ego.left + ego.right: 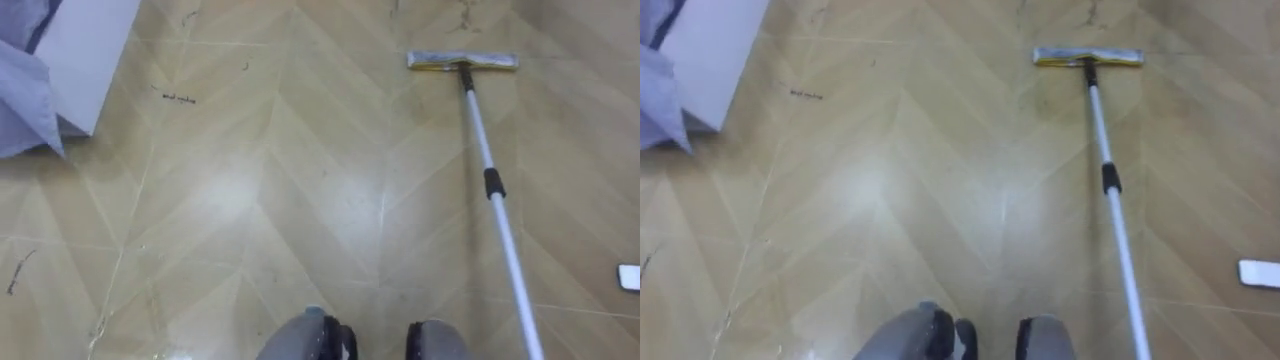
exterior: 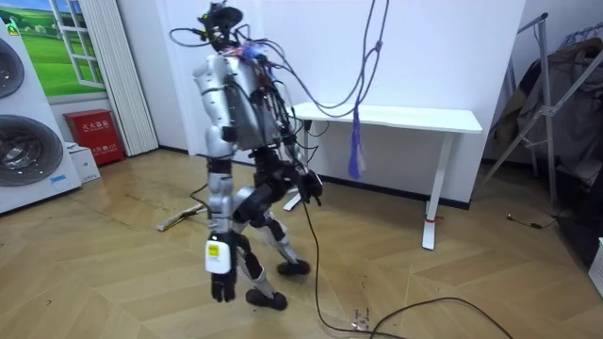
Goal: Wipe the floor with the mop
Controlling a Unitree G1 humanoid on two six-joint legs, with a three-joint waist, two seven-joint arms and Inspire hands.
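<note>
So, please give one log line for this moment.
mop head flat on floor | pole toward right hand | left hand hangs open

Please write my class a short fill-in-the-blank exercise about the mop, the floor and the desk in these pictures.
1. The flat mop head lies on the herringbone wood floor, in the upper ___ of the eye views.
2. Partway along its pale pole sits a ___ collar.
3. In the room view, the desk by the wall is ___.

Missing words: right; black; white.
</note>
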